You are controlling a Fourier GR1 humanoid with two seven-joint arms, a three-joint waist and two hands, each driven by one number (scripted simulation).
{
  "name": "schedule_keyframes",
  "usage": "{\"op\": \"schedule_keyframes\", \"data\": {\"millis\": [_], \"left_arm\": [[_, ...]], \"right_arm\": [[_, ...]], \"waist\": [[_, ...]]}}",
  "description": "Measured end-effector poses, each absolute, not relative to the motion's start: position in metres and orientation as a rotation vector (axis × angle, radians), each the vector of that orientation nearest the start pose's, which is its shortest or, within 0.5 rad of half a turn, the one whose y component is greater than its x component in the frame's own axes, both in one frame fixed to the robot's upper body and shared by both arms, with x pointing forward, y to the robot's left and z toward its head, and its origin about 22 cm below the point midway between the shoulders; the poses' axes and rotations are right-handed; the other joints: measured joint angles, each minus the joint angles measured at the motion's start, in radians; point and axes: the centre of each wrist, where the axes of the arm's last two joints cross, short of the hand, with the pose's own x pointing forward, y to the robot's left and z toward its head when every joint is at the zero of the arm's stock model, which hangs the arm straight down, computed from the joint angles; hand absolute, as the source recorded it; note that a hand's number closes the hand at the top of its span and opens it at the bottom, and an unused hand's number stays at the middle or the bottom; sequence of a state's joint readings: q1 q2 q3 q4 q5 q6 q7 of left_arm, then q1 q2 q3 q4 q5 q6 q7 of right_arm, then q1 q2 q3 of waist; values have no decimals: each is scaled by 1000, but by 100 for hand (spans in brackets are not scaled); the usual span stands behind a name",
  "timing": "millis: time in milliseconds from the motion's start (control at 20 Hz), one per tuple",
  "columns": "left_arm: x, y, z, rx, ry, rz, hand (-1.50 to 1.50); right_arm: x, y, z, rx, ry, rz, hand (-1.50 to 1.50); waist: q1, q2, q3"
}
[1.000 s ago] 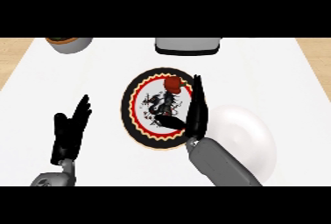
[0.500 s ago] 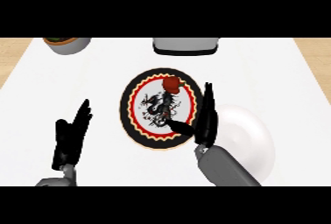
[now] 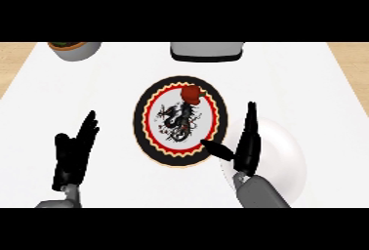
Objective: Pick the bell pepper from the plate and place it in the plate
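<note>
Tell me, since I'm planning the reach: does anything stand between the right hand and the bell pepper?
Nothing visible does. The bell pepper sits at the patterned plate's far edge; only the plate's surface lies between it and the right hand.

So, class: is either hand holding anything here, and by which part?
Nothing is held. Both the left hand and right hand are open; the red bell pepper lies untouched.

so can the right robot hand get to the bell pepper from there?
Probably yes: the right robot hand is open beside the patterned plate, and nothing stands between it and the bell pepper at the far rim.
</note>
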State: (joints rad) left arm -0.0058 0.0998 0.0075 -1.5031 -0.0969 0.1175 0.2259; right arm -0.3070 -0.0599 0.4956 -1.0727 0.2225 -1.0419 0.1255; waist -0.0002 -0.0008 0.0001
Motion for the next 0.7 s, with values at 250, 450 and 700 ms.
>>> {"op": "schedule_keyframes", "data": {"millis": [250,450,700], "left_arm": [[248,254,-12,250,-1282,-24,0],[245,253,-12,247,-1285,-29,0],[241,246,-12,242,-1284,-30,0]], "right_arm": [[262,-134,-50,-760,-1494,-24,-150],[261,-147,-54,-809,-1471,-59,-150],[251,-156,-58,-838,-1451,-68,-150]], "waist": [[-2,0,0],[0,0,0],[0,0,0]]}}
